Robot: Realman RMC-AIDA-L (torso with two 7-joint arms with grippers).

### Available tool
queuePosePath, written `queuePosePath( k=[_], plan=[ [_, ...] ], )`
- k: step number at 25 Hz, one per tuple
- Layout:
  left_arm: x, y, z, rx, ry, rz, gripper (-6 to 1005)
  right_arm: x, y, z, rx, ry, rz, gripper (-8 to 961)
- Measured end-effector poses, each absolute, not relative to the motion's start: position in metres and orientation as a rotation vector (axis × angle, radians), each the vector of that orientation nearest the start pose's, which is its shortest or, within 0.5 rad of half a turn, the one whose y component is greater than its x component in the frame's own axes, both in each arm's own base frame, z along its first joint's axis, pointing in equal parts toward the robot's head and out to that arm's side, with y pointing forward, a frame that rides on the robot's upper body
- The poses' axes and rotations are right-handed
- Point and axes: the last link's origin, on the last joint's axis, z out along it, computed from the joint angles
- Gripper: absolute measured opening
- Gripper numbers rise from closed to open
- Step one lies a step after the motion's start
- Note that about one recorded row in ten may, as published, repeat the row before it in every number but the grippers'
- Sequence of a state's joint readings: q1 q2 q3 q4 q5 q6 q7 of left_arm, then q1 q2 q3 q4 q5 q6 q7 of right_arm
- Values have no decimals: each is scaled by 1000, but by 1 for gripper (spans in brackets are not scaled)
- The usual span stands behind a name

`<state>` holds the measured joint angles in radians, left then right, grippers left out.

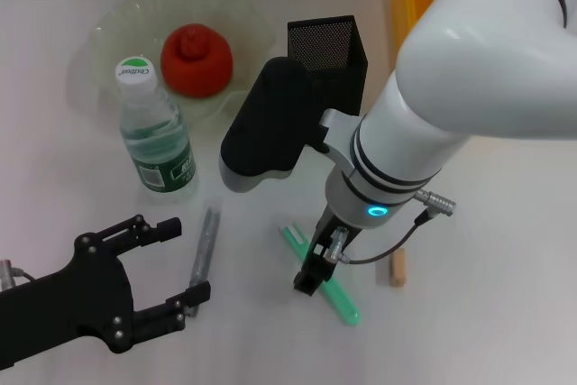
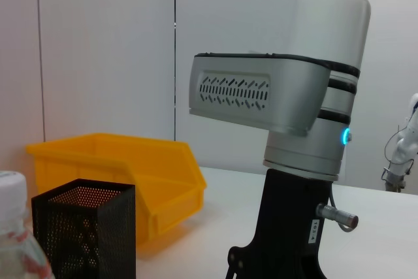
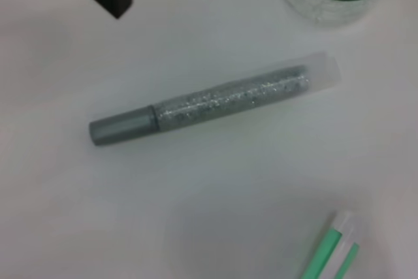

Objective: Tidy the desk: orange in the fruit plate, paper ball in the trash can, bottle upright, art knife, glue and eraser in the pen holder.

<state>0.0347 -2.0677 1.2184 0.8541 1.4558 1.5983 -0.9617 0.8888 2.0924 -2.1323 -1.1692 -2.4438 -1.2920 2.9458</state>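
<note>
Head view: right gripper [image 1: 317, 270] is low over the green art knife [image 1: 323, 277] on the desk [image 1: 487, 223], in front of the pen holder [image 1: 329, 56]; jaw state unclear. Pinch it mid-body, across its width. Its long axis runs diagonally, far end aimed toward the bottle [image 1: 155, 128]. Left gripper [image 1: 185, 259] is spread beside the glitter glue [image 1: 204, 250].

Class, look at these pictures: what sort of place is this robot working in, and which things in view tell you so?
Probably a desk set up in a plain indoor room: a white tabletop holds a pen holder, a glitter glue pen and a water bottle.
</note>
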Motion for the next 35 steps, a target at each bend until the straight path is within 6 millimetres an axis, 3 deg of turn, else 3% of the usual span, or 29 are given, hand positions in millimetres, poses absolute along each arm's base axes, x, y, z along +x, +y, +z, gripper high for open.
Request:
queuePosePath(
  k=[8,14,19,24,32,35],
  plan=[
    [-304,195,-8,-2618,-305,-840,749,108,310,-138,-2764,559,-827,717],
    [-303,195,-8,-2619,-301,-842,748,109,310,-138,-2763,569,-825,533],
    [-303,196,-8,-2620,-300,-842,748,110,311,-137,-2760,595,-812,465],
    [-303,197,-7,-2617,-296,-843,747,110,317,-129,-2752,728,-739,311],
    [-301,199,-7,-2620,-285,-852,746,112,316,-127,-2751,739,-750,164],
    [-300,200,-7,-2620,-282,-855,746,111,317,-126,-2754,734,-745,171]
  ],
)
